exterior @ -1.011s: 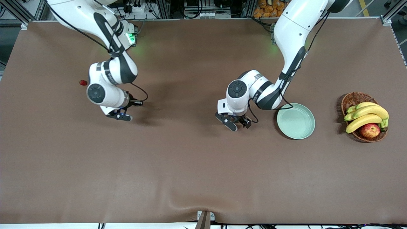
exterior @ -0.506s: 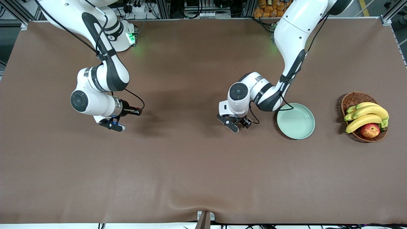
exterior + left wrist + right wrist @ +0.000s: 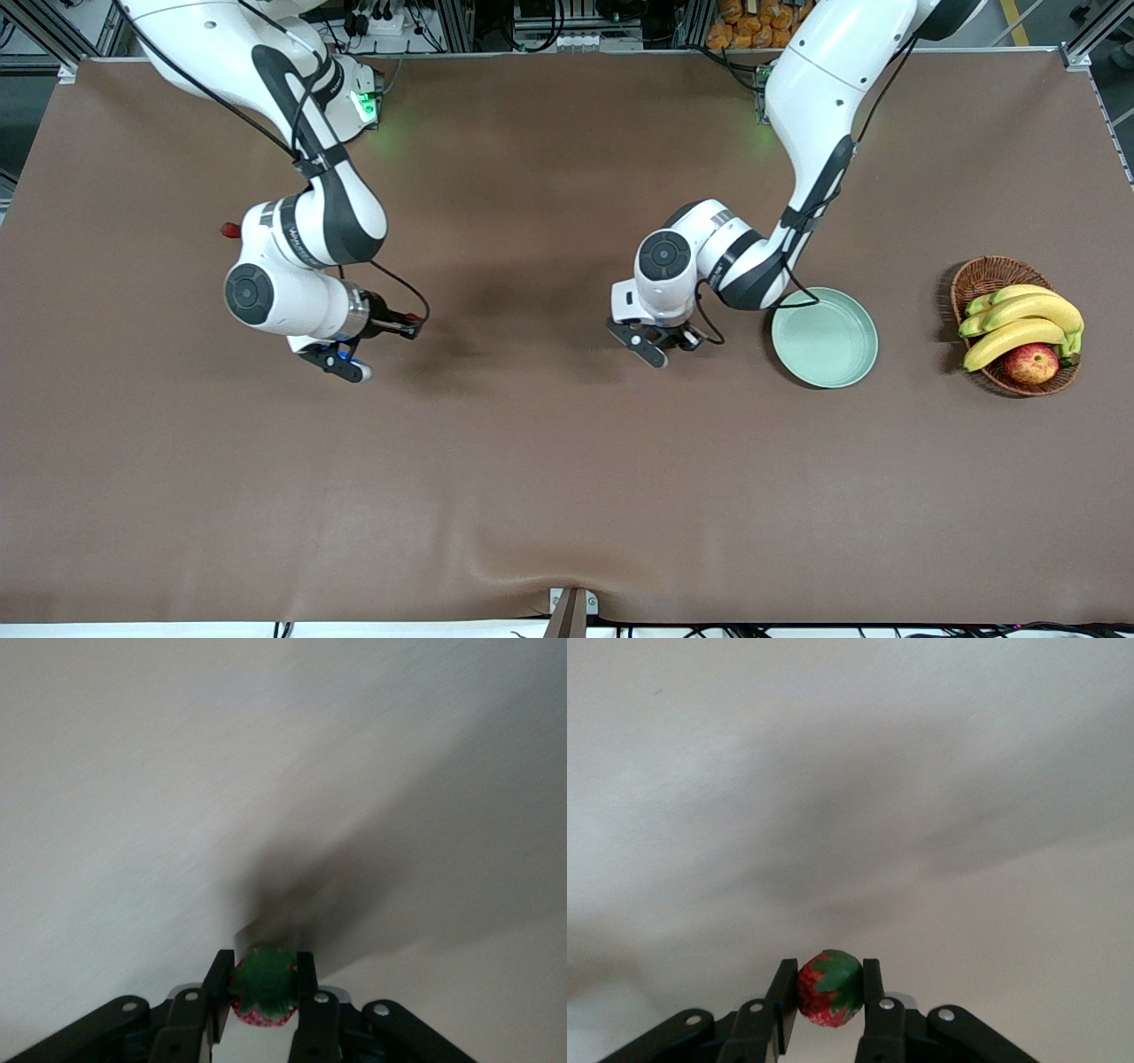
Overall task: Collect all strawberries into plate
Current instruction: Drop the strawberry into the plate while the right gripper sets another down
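White arms bend down from the frame's top edge. The left gripper point(image 3: 263, 992) pinches a strawberry point(image 3: 262, 997) low over the cloth at centre frame, beside the plate point(image 3: 825, 338). At centre-left, the right gripper point(image 3: 828, 992) pinches another strawberry point(image 3: 830, 988). A third strawberry point(image 3: 230, 230) lies beside the right arm's elbow.

1. A wide table point(image 3: 567, 496) under a matte brown cloth fills the front view.
2. Grey aluminium frame rails point(image 3: 567, 42) and black cables line its upper edge.
3. A green indicator light point(image 3: 364, 105) glows onto the cloth there.
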`<state>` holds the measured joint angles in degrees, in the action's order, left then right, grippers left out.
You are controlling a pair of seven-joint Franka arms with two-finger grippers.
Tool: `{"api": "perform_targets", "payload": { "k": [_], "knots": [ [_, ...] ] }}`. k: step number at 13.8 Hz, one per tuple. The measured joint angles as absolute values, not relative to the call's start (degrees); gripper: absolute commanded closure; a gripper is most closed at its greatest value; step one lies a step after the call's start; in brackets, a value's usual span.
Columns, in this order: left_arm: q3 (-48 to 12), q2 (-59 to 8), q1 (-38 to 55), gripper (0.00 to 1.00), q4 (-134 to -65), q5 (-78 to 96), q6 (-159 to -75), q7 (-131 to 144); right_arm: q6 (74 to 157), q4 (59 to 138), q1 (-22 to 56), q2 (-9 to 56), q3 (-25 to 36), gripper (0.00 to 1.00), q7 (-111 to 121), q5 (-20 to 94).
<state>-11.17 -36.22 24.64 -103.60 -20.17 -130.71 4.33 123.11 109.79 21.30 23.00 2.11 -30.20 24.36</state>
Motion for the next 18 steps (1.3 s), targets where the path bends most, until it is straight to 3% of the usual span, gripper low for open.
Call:
{"api": "perform_targets", "payload": {
  "k": [3,7,12,15,16,17,18],
  "knots": [
    [-11.12,-29.67,18.97,1.0,-105.21,-20.42,-123.9,-3.88,123.25,106.54,24.87,24.63,1.99,1.0,-36.06,29.77],
    [-11.93,-21.02,7.75,1.0,-111.09,-20.41,-122.86,-16.48,124.99,96.71,31.86,30.38,1.8,1.0,-50.2,35.07],
    [-12.22,-21.1,3.2,1.0,-115.72,-20.41,-124.29,-19.12,140.54,89.11,40.94,40.61,1.61,1.0,-63.63,35.91],
    [-12.29,-21.96,-0.2,1.0,-118.65,-20.41,-130.64,-19.22,146.72,84.69,45.18,46.05,1.42,1.0,-69.65,37.68],
    [-12.29,-22.67,-1.36,0.83,-119.48,-20.41,-133.04,-19.26,148.33,82.83,46.51,47.82,1.41,1.0,-71.67,37.76],
    [-12.29,-23.59,-2.44,0.77,-119.98,-20.41,-135.34,-19.37,150.27,81.43,47.66,49.36,1.4,1.0,-73.05,37.86],
    [-12.29,-24.43,-3.38,0.63,-120.22,-20.5,-137.1,-19.96,152.51,80.6,48.58,50.61,1.38,0.98,-73.87,37.94]
  ]
}}
